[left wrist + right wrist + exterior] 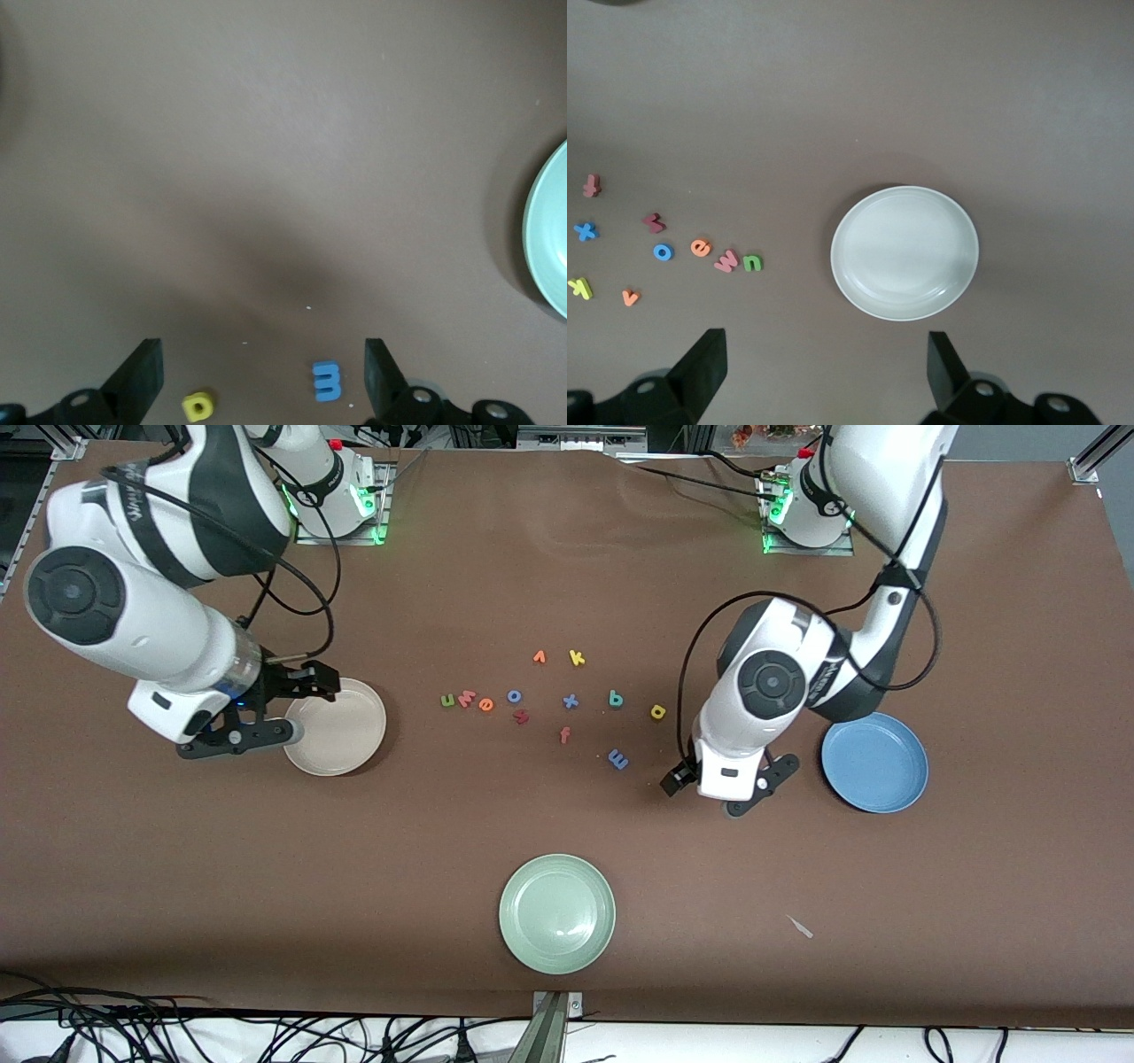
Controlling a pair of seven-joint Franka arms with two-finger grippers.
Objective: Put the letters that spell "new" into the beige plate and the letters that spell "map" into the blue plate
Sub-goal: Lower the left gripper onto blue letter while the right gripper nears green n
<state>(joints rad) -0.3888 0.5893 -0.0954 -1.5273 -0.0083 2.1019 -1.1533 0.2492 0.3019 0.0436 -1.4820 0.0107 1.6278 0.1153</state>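
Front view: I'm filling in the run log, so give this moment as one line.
left hand open near blue m | right hand open by beige plate | blue plate holds nothing | letters unsorted

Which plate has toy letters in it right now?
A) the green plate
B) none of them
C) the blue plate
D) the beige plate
B: the beige plate, the blue plate and the pale green plate all show bare insides, while the letters, such as the green n and the blue m, lie on the brown table.
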